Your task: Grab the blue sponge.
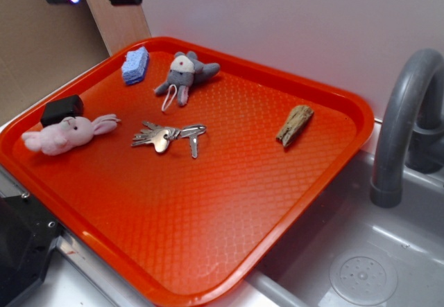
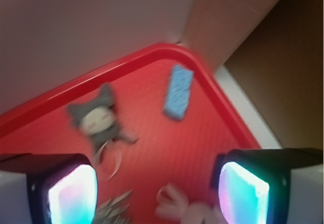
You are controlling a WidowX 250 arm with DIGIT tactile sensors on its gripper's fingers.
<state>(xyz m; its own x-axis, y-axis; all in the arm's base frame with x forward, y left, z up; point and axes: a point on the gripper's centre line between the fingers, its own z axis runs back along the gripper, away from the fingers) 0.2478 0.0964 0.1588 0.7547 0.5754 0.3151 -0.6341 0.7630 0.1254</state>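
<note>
Approach phase. Gripper [image 2: 157, 188] open, jaws wide, empty, high above tray [image 1: 229, 251]. Sponge [image 1: 135, 65] in far corner of tray, just beside rim, near grey plush [image 1: 186, 75], untouched. Seen from wrist: sponge [image 2: 178, 92] ahead, between pads, slightly right. Advice: centre over sponge, align jaws across narrow side, descend clear of rim and plush.

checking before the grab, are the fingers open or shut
Open. In the wrist view the two fingers stand far apart at the frame's lower corners, empty, with the blue sponge ahead on the red tray.
</note>
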